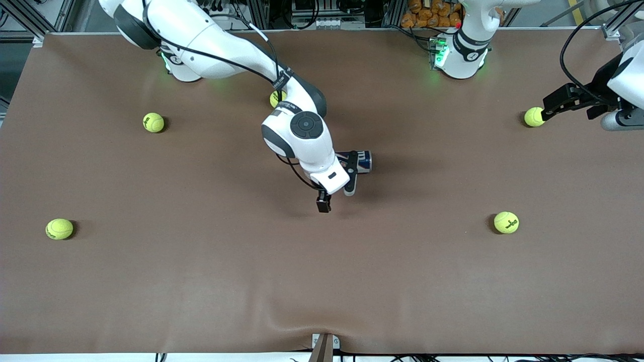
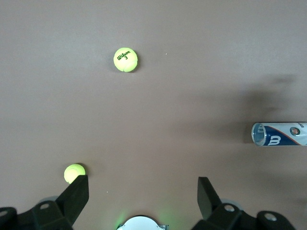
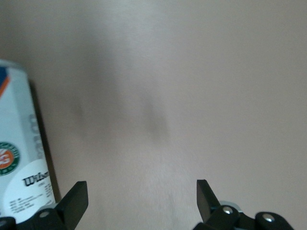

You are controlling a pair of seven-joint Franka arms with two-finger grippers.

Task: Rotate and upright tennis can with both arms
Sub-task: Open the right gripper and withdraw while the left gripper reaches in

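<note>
A: Where the right gripper (image 3: pixel 139 201) hangs low over mid-table, fingers (image 3: pixel 76 199) spread wide, nothing between them. Can's position?

B: Tennis can (image 1: pixel 363 161) lies on its side at the table (image 1: pixel 201 281) centre, just beside one right finger. White, navy and red label, clear tube, metal rim at the open end (image 2: pixel 259 134).

A: Left gripper (image 1: pixel 546 111)?

B: Moving high up at the left arm's end of the table, over a tennis ball (image 1: pixel 533 117), fingers (image 2: pixel 76 191) apart, empty.

A: Obscured?

B: Right arm's wrist covers most of the can in the front view; right wrist view cuts the can at the frame edge.
</note>
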